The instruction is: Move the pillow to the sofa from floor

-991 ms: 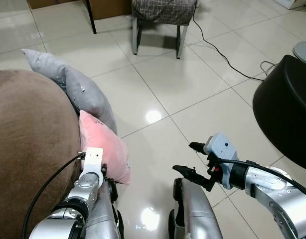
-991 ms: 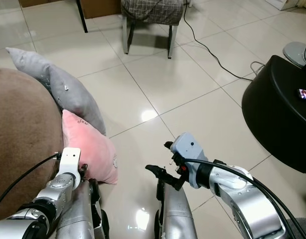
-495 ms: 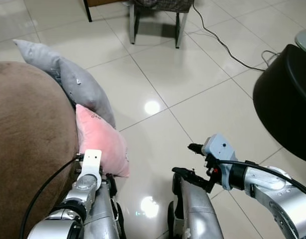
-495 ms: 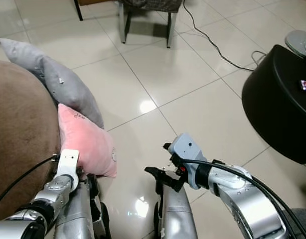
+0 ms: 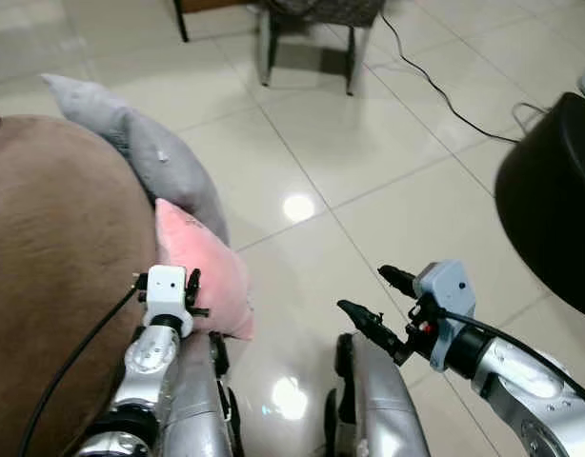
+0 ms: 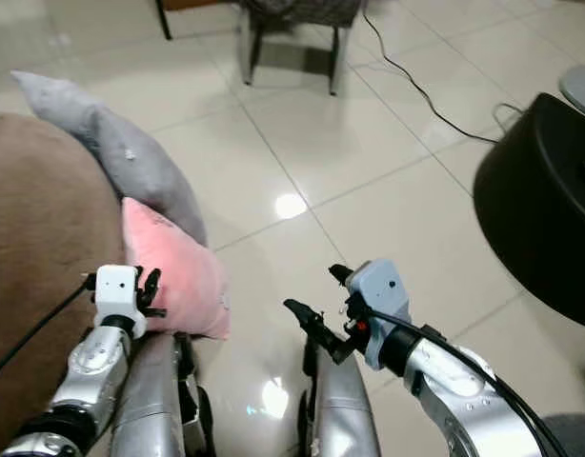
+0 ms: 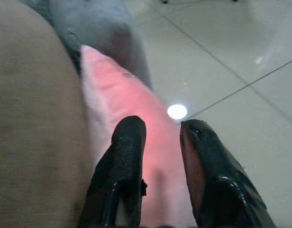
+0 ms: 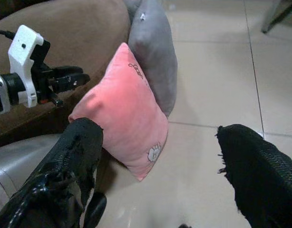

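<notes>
We saw a soft, matt pink pillow point(image 8: 124, 114), a grey cloth cushion point(image 5: 164, 171), a brown plush sofa point(image 5: 54, 276), a glossy tiled floor point(image 5: 369, 171), and rough-textured black fingers point(image 7: 124, 156) on brushed silver metal arms point(image 5: 378, 400).

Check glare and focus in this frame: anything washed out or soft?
Left eye view: a ceiling-light glare spot sits on the floor tiles, and the picture is slightly soft. Left wrist view: the left gripper is fairly sharp up close over the blurred pink pillow. Right wrist view: the pillow is sharp, the black fingers fairly sharp too.

Left claw point(image 7: 158, 130) parted, over pink pillow point(image 7: 131, 99), beside brown sofa point(image 7: 36, 118).
</notes>
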### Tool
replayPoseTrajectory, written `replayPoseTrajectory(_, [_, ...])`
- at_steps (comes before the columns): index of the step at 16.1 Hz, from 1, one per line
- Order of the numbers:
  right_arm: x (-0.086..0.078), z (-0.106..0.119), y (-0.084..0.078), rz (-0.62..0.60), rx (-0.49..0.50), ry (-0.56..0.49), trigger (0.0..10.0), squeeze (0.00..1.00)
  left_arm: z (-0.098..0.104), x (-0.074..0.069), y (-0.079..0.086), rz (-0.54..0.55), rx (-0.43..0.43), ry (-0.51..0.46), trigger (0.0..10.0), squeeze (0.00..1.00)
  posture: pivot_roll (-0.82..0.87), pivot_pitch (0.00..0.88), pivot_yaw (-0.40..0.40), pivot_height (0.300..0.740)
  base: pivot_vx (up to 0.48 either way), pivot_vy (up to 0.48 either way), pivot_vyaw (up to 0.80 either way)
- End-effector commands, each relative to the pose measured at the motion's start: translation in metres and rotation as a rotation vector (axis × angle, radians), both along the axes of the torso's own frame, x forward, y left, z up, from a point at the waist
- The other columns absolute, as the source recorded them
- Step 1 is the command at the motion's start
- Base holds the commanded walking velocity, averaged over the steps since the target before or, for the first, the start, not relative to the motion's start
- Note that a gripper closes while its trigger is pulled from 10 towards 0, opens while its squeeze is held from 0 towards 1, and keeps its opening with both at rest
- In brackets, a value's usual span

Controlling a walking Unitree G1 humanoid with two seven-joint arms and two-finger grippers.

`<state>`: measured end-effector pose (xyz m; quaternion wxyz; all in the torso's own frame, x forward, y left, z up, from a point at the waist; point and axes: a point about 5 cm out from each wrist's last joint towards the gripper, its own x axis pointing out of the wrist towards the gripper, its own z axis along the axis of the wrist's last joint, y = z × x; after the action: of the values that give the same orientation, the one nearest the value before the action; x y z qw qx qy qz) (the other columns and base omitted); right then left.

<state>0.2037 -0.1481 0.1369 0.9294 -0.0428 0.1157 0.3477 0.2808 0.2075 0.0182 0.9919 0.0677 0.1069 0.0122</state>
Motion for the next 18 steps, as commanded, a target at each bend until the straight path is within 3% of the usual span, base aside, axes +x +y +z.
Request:
replayPoseTrajectory(1, [-0.001, 0.000, -0.002, -0.010, -0.009, -0.011, 10.0, 0.00, -0.012, -0.006, 0.001, -0.002, 0.038, 0.075, 10.0, 1.00, -0.15, 0.163, -0.014, 0.555, 0.000, 0.000, 0.00])
replayPoseTrajectory(2, [0.000, -0.001, -0.002, -0.016, -0.008, -0.012, 10.0, 0.00, -0.015, -0.006, 0.002, -0.007, 0.058, 0.114, 10.0, 0.88, -0.16, 0.158, -0.013, 0.545, 0.000, 0.000, 0.00])
replayPoseTrajectory(3, [-0.001, -0.001, -0.002, -0.018, -0.012, -0.019, 10.0, 0.00, -0.018, -0.007, 0.002, -0.014, 0.075, 0.150, 10.0, 0.36, -0.16, 0.146, -0.015, 0.535, 0.000, 0.000, 0.00])
replayPoseTrajectory(4, [-0.002, 0.000, -0.001, -0.015, -0.020, -0.031, 10.0, 0.00, -0.022, -0.006, 0.000, -0.017, 0.086, 0.202, 10.0, 0.00, -0.16, 0.131, -0.017, 0.530, 0.000, 0.000, 0.00])
replayPoseTrajectory(5, [-0.003, 0.001, -0.002, -0.009, -0.036, -0.035, 10.0, 0.00, -0.024, -0.005, -0.002, -0.023, 0.094, 0.229, 10.0, 0.00, -0.16, 0.125, -0.019, 0.530, 0.000, 0.000, 0.00])
replayPoseTrajectory(6, [-0.003, 0.001, -0.002, -0.002, -0.047, -0.035, 10.0, 0.00, -0.024, -0.003, -0.002, -0.006, 0.094, 0.240, 10.0, 1.00, -0.16, 0.126, -0.019, 0.530, 0.000, 0.000, 0.00])
replayPoseTrajectory(8, [-0.003, 0.001, -0.004, -0.001, -0.059, -0.037, 10.0, 0.00, -0.021, 0.002, 0.001, 0.040, 0.063, 0.248, 10.0, 1.00, -0.17, 0.142, -0.022, 0.530, 0.000, 0.000, 0.00])
replayPoseTrajectory(11, [-0.003, 0.003, -0.004, 0.006, -0.066, -0.041, 10.0, 0.00, -0.020, 0.006, 0.007, 0.098, 0.089, 0.284, 10.0, 1.00, -0.18, 0.151, -0.026, 0.530, 0.000, 0.000, 0.00])
replayPoseTrajectory(12, [-0.003, 0.004, -0.004, 0.010, -0.067, -0.043, 10.0, 0.00, -0.019, 0.008, 0.007, 0.111, 0.041, 0.282, 10.0, 0.75, -0.18, 0.152, -0.027, 0.530, 0.000, 0.000, 0.00])
replayPoseTrajectory(13, [-0.003, 0.005, -0.004, 0.014, -0.067, -0.042, 10.0, 0.00, -0.019, 0.008, 0.007, 0.107, 0.047, 0.290, 10.0, 0.11, -0.19, 0.156, -0.030, 0.530, 0.000, 0.000, 0.00])
replayPoseTrajectory(14, [-0.003, 0.005, -0.003, 0.019, -0.072, -0.044, 10.0, 0.00, -0.019, 0.009, 0.008, 0.107, 0.072, 0.299, 10.0, 0.00, -0.19, 0.159, -0.030, 0.530, 0.000, 0.000, 0.00])
replayPoseTrajectory(18, [-0.003, 0.010, 0.000, 0.043, -0.068, -0.047, 10.0, 0.00, -0.016, 0.010, 0.021, 0.201, 0.185, 0.323, 10.0, 0.00, -0.21, 0.179, -0.038, 0.530, 0.000, 0.000, 0.00])
